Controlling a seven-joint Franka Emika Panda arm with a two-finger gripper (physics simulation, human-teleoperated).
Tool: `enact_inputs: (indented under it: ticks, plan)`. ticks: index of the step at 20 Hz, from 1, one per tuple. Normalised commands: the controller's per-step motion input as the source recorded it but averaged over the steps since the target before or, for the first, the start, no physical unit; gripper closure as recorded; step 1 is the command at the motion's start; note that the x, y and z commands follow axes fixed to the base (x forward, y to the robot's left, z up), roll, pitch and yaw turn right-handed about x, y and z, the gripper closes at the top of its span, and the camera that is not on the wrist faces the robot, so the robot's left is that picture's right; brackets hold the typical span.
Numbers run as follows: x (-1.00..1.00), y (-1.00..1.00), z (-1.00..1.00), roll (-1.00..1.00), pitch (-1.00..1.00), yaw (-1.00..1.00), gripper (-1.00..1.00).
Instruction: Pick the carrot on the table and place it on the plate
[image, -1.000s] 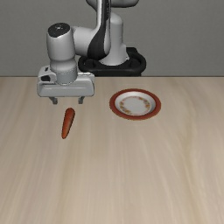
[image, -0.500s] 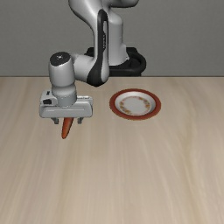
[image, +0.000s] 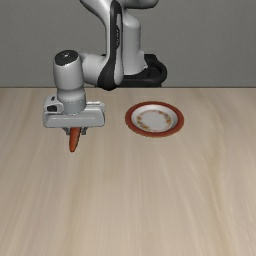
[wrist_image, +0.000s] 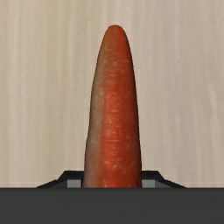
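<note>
An orange carrot (image: 73, 144) sticks out from under my gripper (image: 73, 131) at the exterior view's left, its tip pointing forward over the wooden table (image: 180, 195). In the wrist view the carrot (wrist_image: 112, 105) runs straight out from between my fingers, with my gripper (wrist_image: 112, 182) shut on its thick end. The white plate with a red rim (image: 131, 113) lies on the table to the exterior view's right of the gripper, about a hand's width away, with nothing on it.
The robot's black base (image: 140, 72) stands at the table's far edge behind the plate. Bare wood stretches across the front and the exterior view's right of the table.
My hand came down over the carrot and the fingers went from wide open to shut on it. Since half a second ago the hand has risen slightly, and the carrot has swung straighter.
</note>
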Motion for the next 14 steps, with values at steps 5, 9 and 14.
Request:
enact_inputs:
  ticks: [5,9,14]
  plan:
    - [0.0,0.0,1.0,0.0,0.0,0.0,1.0]
    - [0.0,0.0,1.0,0.0,0.0,0.0,1.0]
    - [0.0,0.8,0.2,0.0,0.0,0.0,1.0]
